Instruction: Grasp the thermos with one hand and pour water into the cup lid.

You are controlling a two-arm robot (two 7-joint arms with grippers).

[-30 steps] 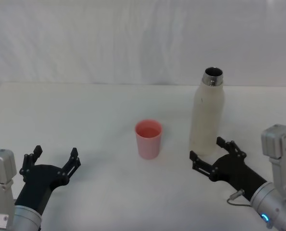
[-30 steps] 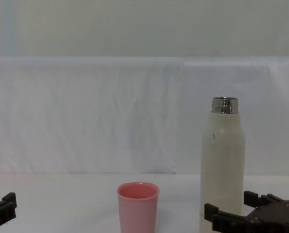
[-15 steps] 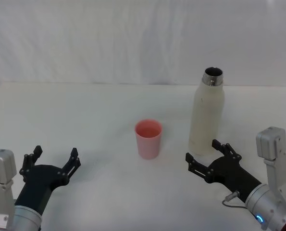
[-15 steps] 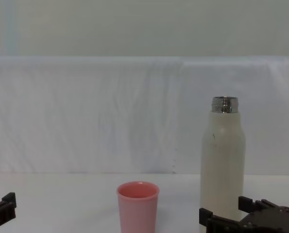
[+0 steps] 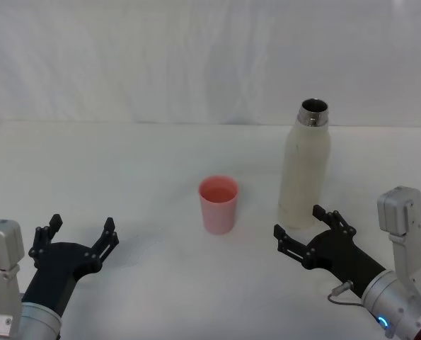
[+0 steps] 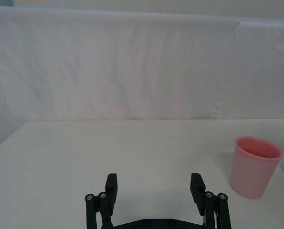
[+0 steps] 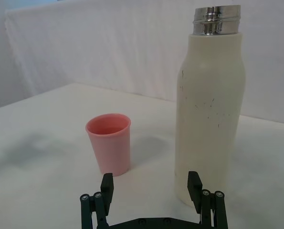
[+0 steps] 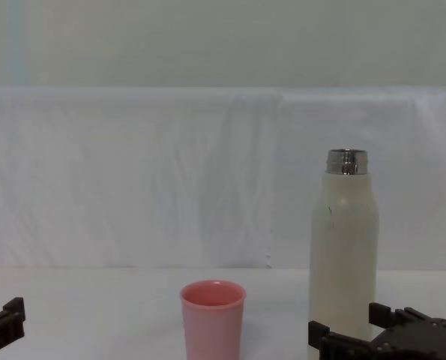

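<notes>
The white bench (image 5: pixel 125 163) lies bare around the things. My right gripper (image 5: pixel 302 227), fingers spread wide and holding nothing, sits just near of the upright, uncapped thermos (image 5: pixel 303 170) at right. The cup lid (image 5: pixel 218 204) stands upright at centre. My left gripper (image 5: pixel 78 237) rests open, near left.

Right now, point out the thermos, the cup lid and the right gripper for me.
thermos (image 5: pixel 303 177), head view, middle of its cream body.
cup lid (image 5: pixel 218 207), head view, on its pink outer wall.
right gripper (image 5: pixel 302 228), head view, midway between its open fingertips.
</notes>
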